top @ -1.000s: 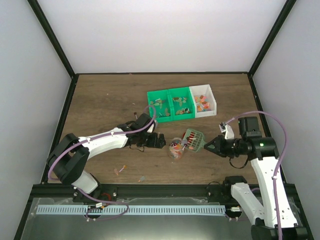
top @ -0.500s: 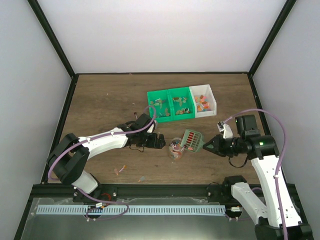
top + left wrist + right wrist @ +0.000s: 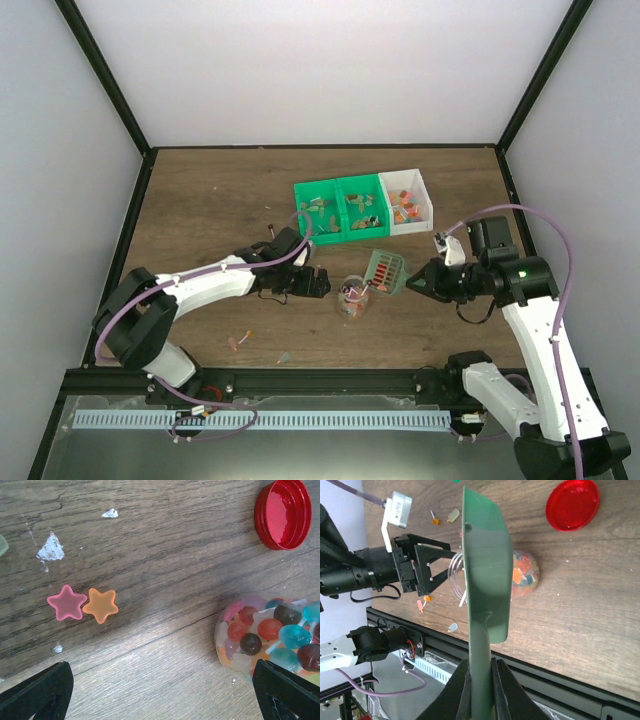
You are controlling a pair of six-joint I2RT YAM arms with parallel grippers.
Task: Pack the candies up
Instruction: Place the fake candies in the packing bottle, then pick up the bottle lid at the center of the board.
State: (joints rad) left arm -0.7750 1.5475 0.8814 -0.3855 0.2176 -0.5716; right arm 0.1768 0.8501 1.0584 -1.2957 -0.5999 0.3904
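A small clear jar point(image 3: 352, 296) stands mid-table, part-filled with candies point(image 3: 270, 636) in red, blue, pink and brown. My right gripper point(image 3: 481, 682) is shut on the handle of a green slotted scoop point(image 3: 487, 570). The scoop is tilted over the jar point(image 3: 522, 574) with several red candies in it point(image 3: 384, 272). My left gripper point(image 3: 160, 695) is wide open, low over the table just left of the jar, and it grips nothing. The jar lies by its right fingertip point(image 3: 285, 690). Two star candies, pink point(image 3: 66, 601) and orange point(image 3: 101, 604), lie loose on the wood.
A red lid point(image 3: 571, 504) lies open side up beside the jar. Green bins point(image 3: 340, 208) and a white bin point(image 3: 408, 200) holding more candies stand behind it. A few stray candies point(image 3: 238, 340) lie near the front rail point(image 3: 300, 378).
My right gripper has carried the scoop slightly up and back. The left arm has not moved.
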